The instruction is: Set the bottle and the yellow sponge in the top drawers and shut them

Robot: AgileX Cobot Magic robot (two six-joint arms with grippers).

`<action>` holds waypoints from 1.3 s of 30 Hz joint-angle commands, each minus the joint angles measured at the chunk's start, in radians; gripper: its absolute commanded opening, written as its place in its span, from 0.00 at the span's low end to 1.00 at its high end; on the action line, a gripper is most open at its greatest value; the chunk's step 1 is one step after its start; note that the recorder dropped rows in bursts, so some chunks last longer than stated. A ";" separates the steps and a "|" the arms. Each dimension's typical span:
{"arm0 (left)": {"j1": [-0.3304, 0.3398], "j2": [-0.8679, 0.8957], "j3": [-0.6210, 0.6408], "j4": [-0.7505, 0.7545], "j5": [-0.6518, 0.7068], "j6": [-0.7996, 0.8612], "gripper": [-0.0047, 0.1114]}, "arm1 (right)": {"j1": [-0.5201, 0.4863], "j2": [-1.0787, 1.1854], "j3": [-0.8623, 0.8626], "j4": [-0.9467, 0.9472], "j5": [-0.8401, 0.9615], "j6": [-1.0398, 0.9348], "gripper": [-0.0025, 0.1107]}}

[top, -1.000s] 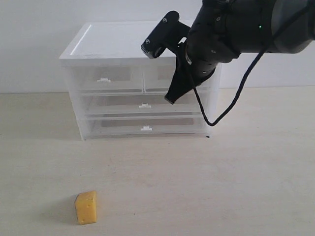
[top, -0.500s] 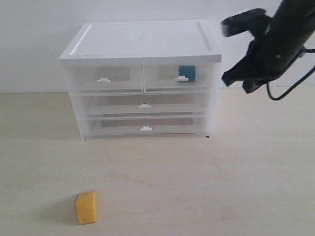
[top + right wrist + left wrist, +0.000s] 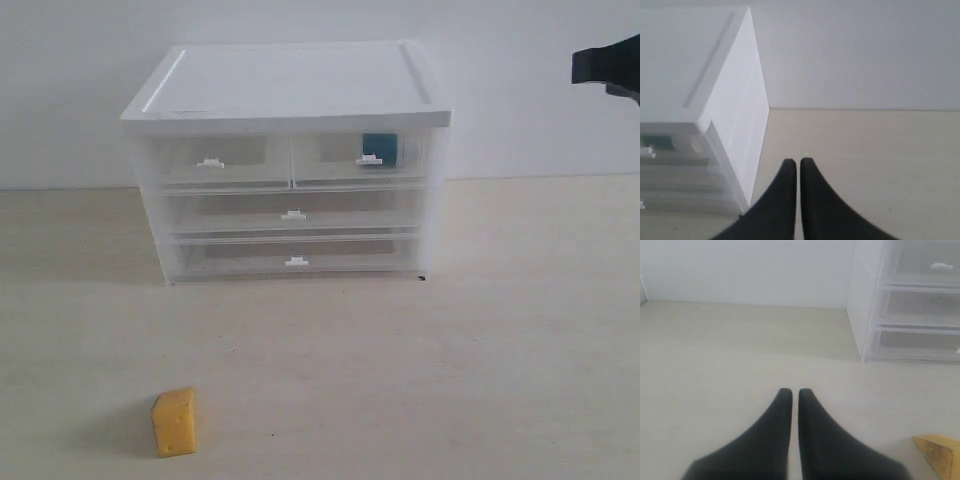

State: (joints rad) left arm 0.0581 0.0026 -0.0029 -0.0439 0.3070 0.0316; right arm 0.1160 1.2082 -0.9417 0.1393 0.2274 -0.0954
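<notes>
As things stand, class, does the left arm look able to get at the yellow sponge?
Probably yes. The yellow sponge lies on open table near the left gripper, nothing between them; the shut gripper must open first.

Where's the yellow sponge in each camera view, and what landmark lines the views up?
Exterior view: the yellow sponge lies on the table, low on the left, apart from the cabinet.
Left wrist view: only its corner shows, cut by the frame edge, beside the left gripper.
Right wrist view: not in it.
Shared landmark: the cabinet, seen in all three.
</notes>
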 commanded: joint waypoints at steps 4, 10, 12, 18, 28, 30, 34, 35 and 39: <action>0.002 -0.003 0.003 0.004 -0.001 0.002 0.08 | -0.006 -0.305 0.295 0.008 -0.199 0.063 0.02; 0.002 -0.003 0.003 0.004 -0.001 0.002 0.08 | -0.006 -0.560 0.547 0.008 -0.271 0.067 0.02; 0.002 -0.003 0.003 0.004 -0.001 0.002 0.08 | -0.006 -0.644 0.621 0.008 -0.303 0.071 0.02; 0.002 -0.003 0.003 0.004 -0.001 0.002 0.08 | -0.006 -0.990 0.865 0.008 -0.380 0.095 0.02; 0.002 -0.003 0.003 0.004 0.001 0.002 0.08 | 0.017 -1.208 0.942 0.008 -0.255 0.066 0.02; 0.002 -0.003 0.003 0.016 -0.001 0.009 0.08 | 0.034 -1.208 0.942 0.008 -0.233 0.066 0.02; 0.002 -0.003 0.003 0.044 -0.058 0.063 0.08 | 0.065 -1.208 0.942 0.008 -0.136 0.087 0.02; 0.002 -0.003 0.003 0.026 -0.115 0.063 0.08 | 0.073 -1.208 0.942 0.008 -0.116 0.087 0.02; 0.002 -0.003 0.003 -0.073 -0.280 0.016 0.08 | 0.104 -1.208 0.942 0.008 -0.110 0.087 0.02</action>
State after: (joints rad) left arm 0.0581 0.0026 -0.0029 -0.0595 0.1343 0.0809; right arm 0.2068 0.0058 -0.0019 0.1496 0.1076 -0.0111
